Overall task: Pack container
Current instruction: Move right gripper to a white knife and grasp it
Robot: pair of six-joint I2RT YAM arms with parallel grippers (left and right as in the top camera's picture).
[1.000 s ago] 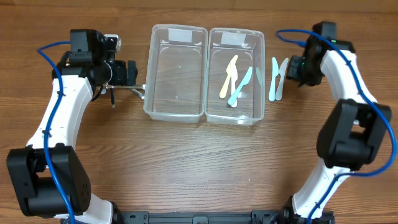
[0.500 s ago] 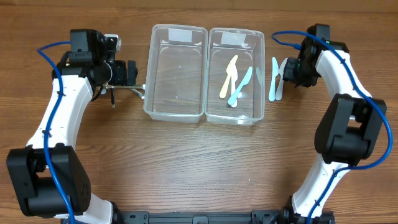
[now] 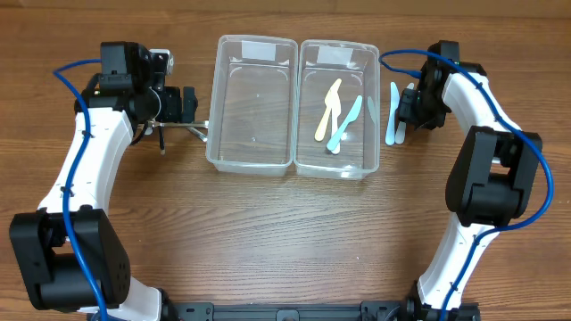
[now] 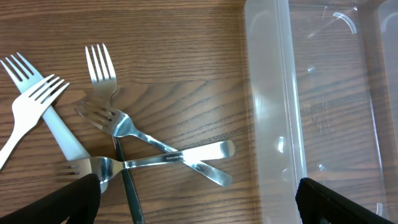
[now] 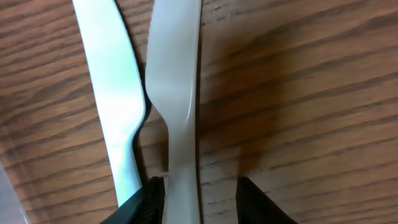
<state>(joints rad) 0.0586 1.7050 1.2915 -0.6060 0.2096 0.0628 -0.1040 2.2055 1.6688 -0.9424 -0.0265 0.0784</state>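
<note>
Between the parted fingers of the right gripper [image 5: 199,202] lies a white plastic knife [image 5: 177,93], smooth and flat on the wood. The fingers are not pressed on it, and a gap shows on its outer side. Its long axis runs straight ahead from the fingertips, with the broader end farthest away. A pale blue knife [image 5: 118,106] lies parallel just beside it, on the container side. Bare table [image 5: 298,93] opens on the other side. Beside both knives stands the right container [image 3: 355,147], which holds yellow and blue cutlery. The left gripper [image 4: 199,196] hangs wide open over forks [image 4: 155,152].

The white plastic knife [image 5: 177,93] and pale blue plastic knife [image 5: 115,93] run off the top edge. Their ends are hidden.
</note>
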